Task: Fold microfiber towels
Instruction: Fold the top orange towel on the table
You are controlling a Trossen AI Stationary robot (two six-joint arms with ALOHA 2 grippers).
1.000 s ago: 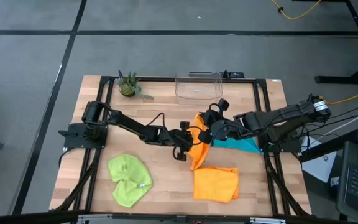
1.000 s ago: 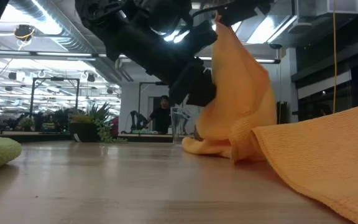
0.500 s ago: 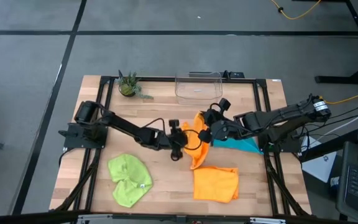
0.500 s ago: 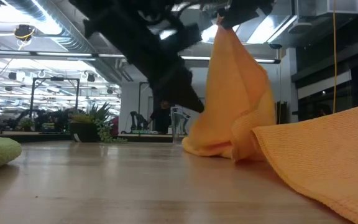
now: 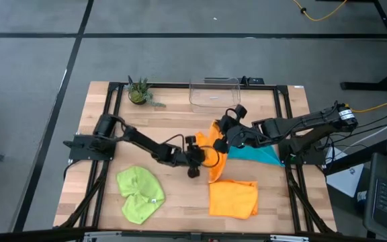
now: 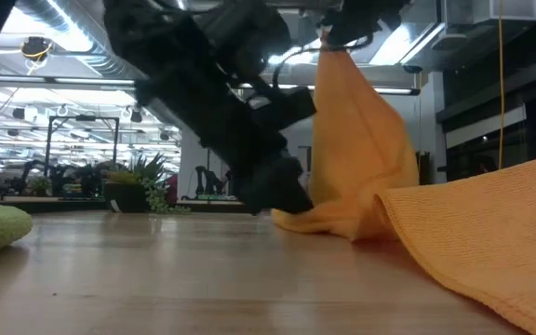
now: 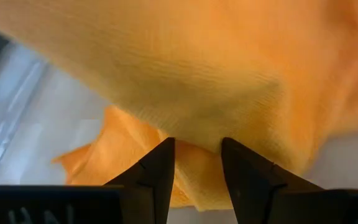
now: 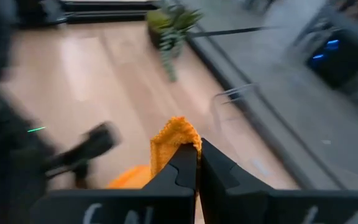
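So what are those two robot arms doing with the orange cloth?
They're working on folding towels. The right claw is pinched shut on a corner of one orange microfiber towel and holds it up, so it hangs with its bottom bunched on the wooden table. The left claw is open, right at the towel's lower edge. A second orange towel lies flat near the front, a lime green towel is crumpled at the left, and a teal towel lies under the right arm.
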